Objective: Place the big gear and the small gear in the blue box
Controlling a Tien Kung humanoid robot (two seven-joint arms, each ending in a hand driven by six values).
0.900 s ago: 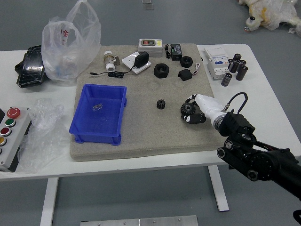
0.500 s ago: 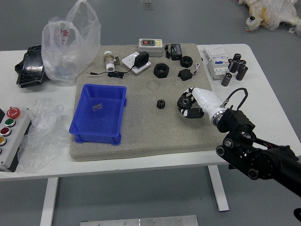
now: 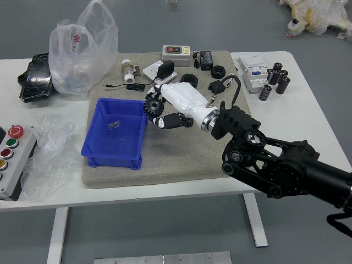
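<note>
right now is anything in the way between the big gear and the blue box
Nothing visible stands between the big gear, held in the right robot hand, and the blue box. Only the box's own right rim lies at the crossing; this view doesn't settle whether the gear is high enough above it.

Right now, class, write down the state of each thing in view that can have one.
Right hand: closed on the big gear.
Big gear: held, not released.
Blue box: open-topped, without gears inside.
Plastic carrier bag: standing upright.
Red button: pressed or not, unclear.
</note>
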